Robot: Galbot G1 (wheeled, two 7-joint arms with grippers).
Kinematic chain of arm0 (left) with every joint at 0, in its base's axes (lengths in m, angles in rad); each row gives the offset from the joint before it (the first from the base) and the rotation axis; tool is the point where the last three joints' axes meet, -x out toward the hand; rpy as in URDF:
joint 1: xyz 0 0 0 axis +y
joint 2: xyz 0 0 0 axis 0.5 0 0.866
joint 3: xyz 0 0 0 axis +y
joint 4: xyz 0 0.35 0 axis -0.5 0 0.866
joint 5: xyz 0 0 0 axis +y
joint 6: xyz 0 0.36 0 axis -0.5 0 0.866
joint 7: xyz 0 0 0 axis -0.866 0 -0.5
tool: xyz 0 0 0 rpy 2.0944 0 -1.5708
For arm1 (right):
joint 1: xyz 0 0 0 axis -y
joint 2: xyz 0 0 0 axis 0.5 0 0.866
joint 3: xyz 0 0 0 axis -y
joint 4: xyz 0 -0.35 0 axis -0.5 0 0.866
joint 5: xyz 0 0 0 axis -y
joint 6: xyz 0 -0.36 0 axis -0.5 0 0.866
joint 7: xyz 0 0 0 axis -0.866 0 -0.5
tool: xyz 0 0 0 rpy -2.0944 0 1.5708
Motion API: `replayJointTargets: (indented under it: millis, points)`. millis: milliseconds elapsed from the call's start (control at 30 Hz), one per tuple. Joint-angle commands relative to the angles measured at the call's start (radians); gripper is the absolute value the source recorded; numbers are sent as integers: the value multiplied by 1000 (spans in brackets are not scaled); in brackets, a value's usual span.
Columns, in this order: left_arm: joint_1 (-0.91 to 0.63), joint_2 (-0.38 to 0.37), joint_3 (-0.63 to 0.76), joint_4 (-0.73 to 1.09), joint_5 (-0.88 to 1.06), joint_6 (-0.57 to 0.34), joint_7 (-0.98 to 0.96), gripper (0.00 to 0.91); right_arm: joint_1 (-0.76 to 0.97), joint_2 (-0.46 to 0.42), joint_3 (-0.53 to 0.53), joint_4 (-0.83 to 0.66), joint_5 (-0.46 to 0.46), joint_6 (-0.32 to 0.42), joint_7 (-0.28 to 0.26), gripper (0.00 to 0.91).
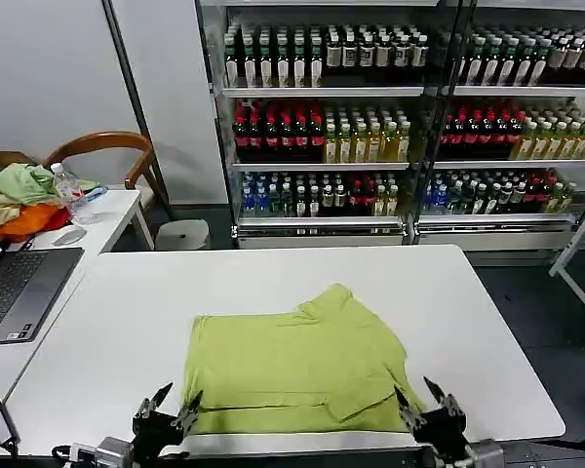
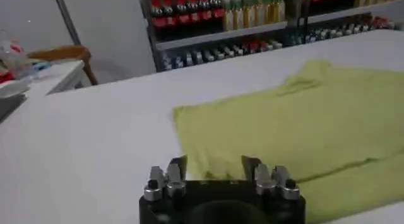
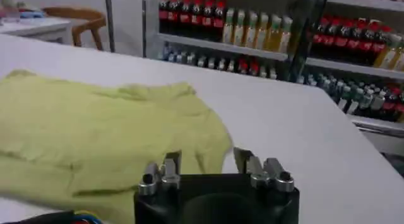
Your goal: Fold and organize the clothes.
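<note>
Left end effector (image 1: 174, 402) and right end effector (image 1: 421, 398), both spread, low.

Bare tabletop (image 1: 127, 322) lies open all around the shirt (image 1: 292, 370); the laptop (image 1: 19, 288) sits well apart, left.

White table up front, drinks cooler behind

Far back, glass-fronted shelves (image 1: 400, 117) packed with bottles run beside a pale grey wall (image 1: 49, 68); on the left a wooden chair (image 1: 107, 151) stands behind a side table (image 1: 117, 210), and dark floor (image 1: 536, 292) shows off to the right past the white table (image 1: 107, 322).
</note>
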Motion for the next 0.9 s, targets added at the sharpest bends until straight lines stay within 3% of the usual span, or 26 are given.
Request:
replayJointTargets:
  millis: [33, 167, 500, 900]
  points:
    - [-186, 9, 20, 101, -59, -2, 15, 907, 282, 13, -51, -93, 109, -103, 20, 907]
    - [-328, 14, 65, 214, -98, 5, 33, 907, 455, 40, -158, -229, 127, -117, 22, 907]
    - [-526, 46, 126, 383, -221, 13, 61, 907, 756, 102, -285, -506, 187, -116, 38, 907]
    - [-685, 59, 175, 598, -214, 22, 132, 907, 961, 255, -402, -827, 155, -117, -29, 907]
